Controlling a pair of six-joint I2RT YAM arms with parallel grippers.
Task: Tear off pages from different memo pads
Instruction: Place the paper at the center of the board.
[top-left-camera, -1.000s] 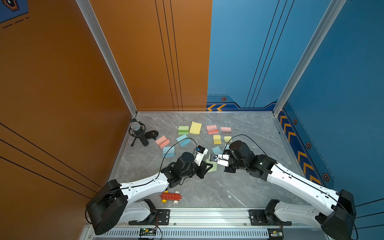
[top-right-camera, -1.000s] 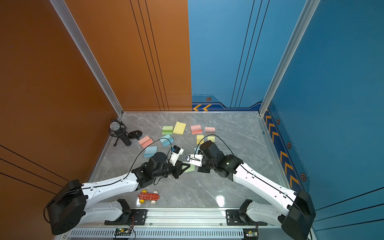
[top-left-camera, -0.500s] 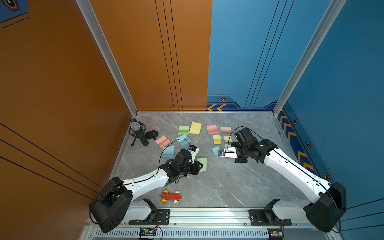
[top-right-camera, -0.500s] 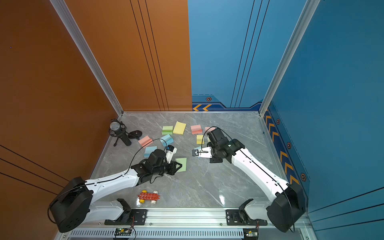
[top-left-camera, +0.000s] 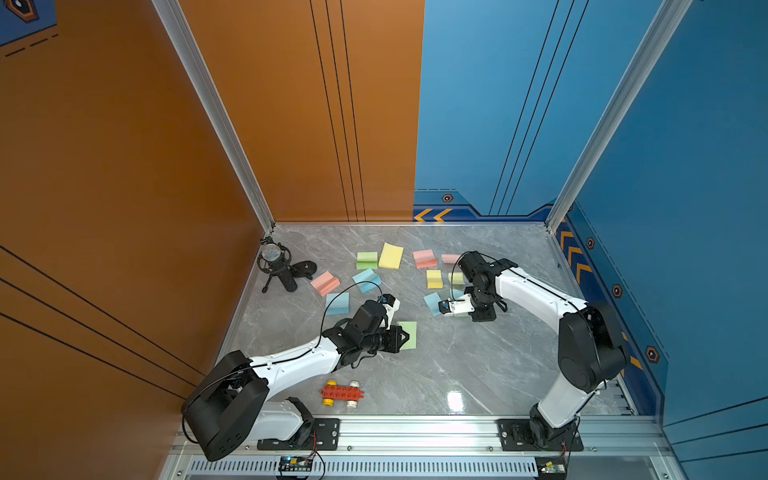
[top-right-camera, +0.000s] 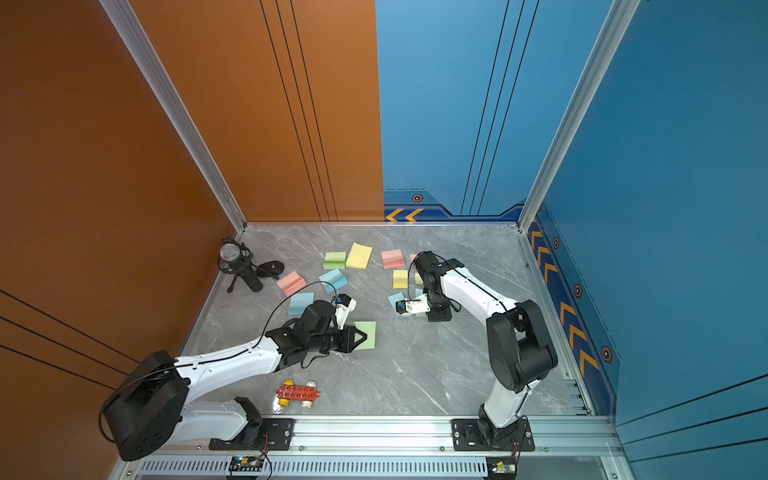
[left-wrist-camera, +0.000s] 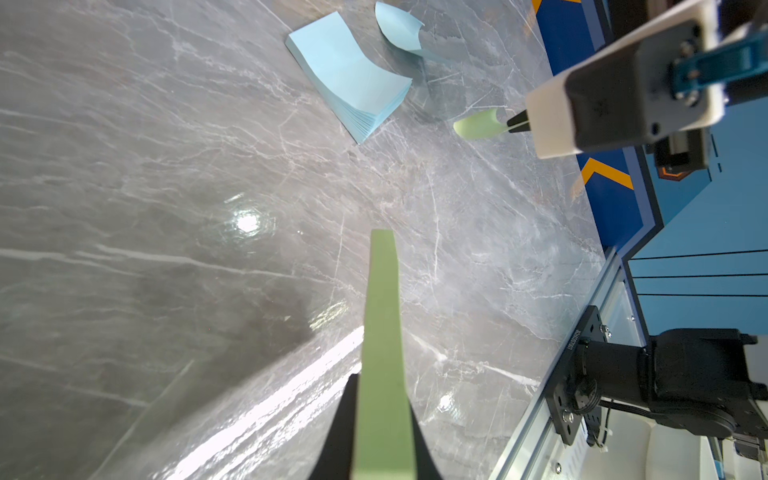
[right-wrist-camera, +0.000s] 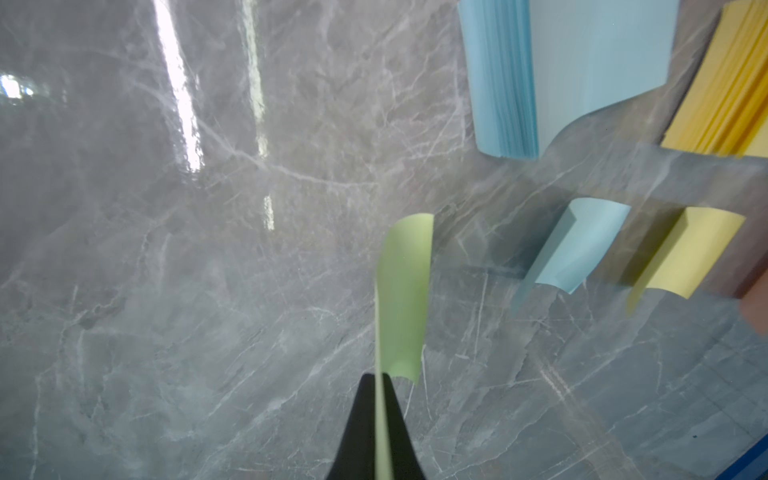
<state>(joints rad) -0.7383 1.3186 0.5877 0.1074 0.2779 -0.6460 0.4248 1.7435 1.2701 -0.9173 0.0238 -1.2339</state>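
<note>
My left gripper (left-wrist-camera: 381, 390) is clamped on the green memo pad (top-left-camera: 409, 334) in the middle of the table (top-left-camera: 457, 374), and my right gripper (right-wrist-camera: 377, 380) pinches a green page (right-wrist-camera: 405, 291) to its right, so I fear the sticky sheet may cling to a finger on release.

place: robot lab cell | cues: panel walls (top-left-camera: 291, 124), aluminium rail (top-left-camera: 415, 432) (arms (top-left-camera: 291, 365) bolted on)

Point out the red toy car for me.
In both top views the red toy car sits on the robot's left side, between the left arm and the front rail.
</note>
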